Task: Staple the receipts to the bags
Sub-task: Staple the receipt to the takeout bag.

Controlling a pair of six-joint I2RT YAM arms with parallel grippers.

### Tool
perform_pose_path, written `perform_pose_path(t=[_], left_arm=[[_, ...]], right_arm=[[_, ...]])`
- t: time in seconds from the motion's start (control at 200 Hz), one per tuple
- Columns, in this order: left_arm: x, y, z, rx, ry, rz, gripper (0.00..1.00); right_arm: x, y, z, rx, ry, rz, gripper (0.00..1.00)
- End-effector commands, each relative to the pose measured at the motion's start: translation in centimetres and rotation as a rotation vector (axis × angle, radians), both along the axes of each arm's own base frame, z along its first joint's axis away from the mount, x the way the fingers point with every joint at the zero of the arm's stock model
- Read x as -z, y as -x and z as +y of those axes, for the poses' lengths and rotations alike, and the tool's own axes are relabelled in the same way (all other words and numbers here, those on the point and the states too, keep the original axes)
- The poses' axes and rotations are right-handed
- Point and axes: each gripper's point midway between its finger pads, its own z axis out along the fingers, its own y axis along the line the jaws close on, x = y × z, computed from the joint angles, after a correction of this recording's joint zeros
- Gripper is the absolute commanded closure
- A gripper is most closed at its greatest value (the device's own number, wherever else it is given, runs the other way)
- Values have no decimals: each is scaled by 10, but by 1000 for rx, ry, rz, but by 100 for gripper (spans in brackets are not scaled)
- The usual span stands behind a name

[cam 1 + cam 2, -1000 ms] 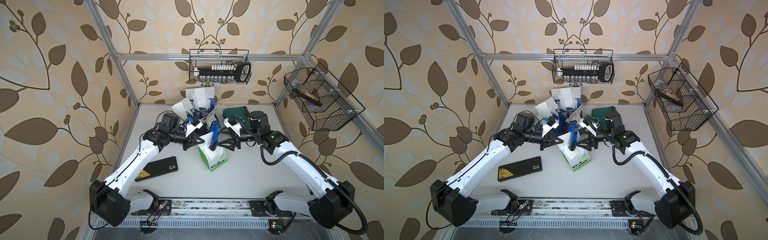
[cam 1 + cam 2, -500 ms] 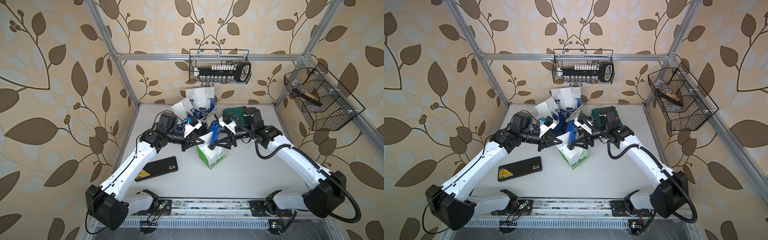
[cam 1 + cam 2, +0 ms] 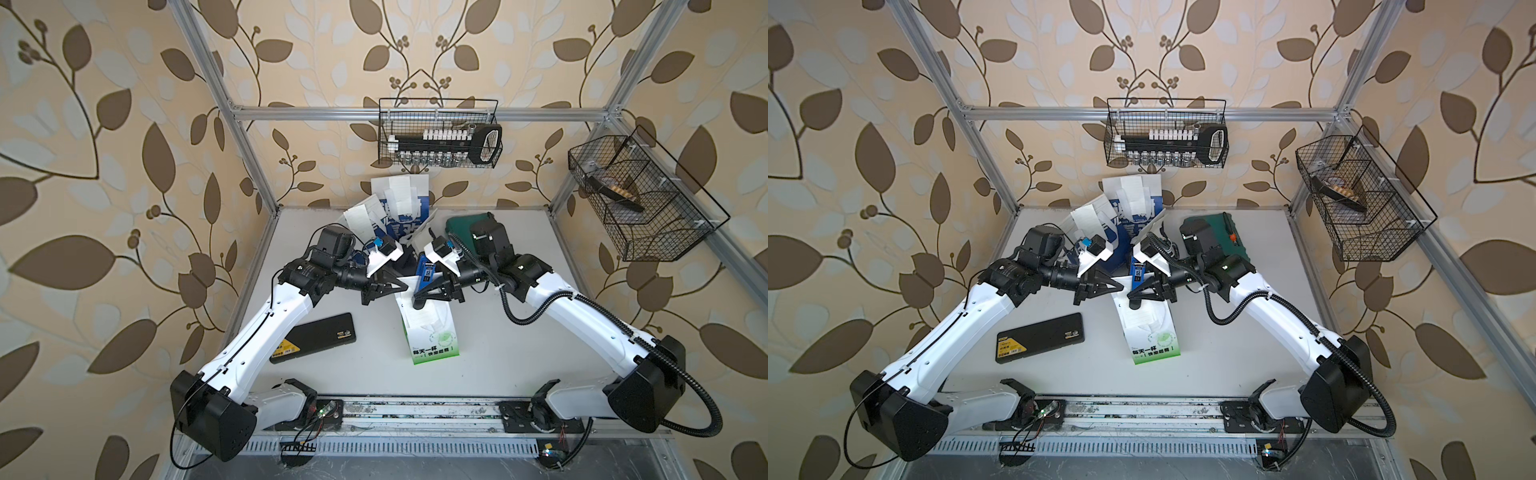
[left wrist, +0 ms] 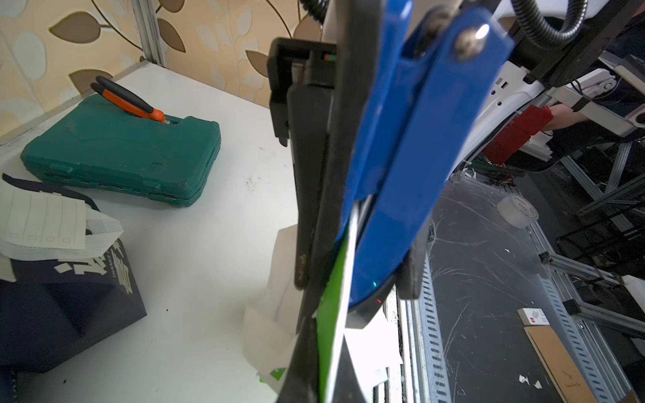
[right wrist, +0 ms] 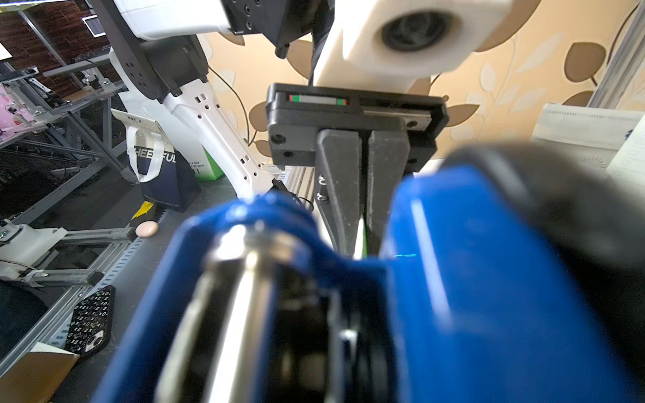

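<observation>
left gripper [image 3: 401,287] clamped on bag [image 3: 434,338] rim, mid-table | right gripper [image 3: 419,297] closed round stapler [image 3: 425,272], at bag's 12 o'clock | receipt [image 3: 423,318] probably inside stapler mouth | paper light, floppy, tearable; pinch rim beside staple point

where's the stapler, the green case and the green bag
stapler [image 3: 424,268], in a top view, on its blue body
green case [image 4: 115,150], left wrist view, on its lid
green bag [image 3: 434,345], in a top view, on its printed front
</observation>
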Motion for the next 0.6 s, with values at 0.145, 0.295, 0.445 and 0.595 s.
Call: perform_pose_path(t=[0.145,0.295,0.445,0.595], left_arm=[[-37,-34,-7,-113,66,-291,100],[-37,-40,-11,-146,82,-330,100],[-33,-40,-12,-148,76,-318,100],[-28,-47,-7,-199,43,-337,100]], right_arm=[[-16,-39,3,250,-28,-79,26],[-17,-82,-11,522,7,-179,23],[-17,-102,-25,657,28,-234,34],[-22,-99,-31,655,-5,-206,41]])
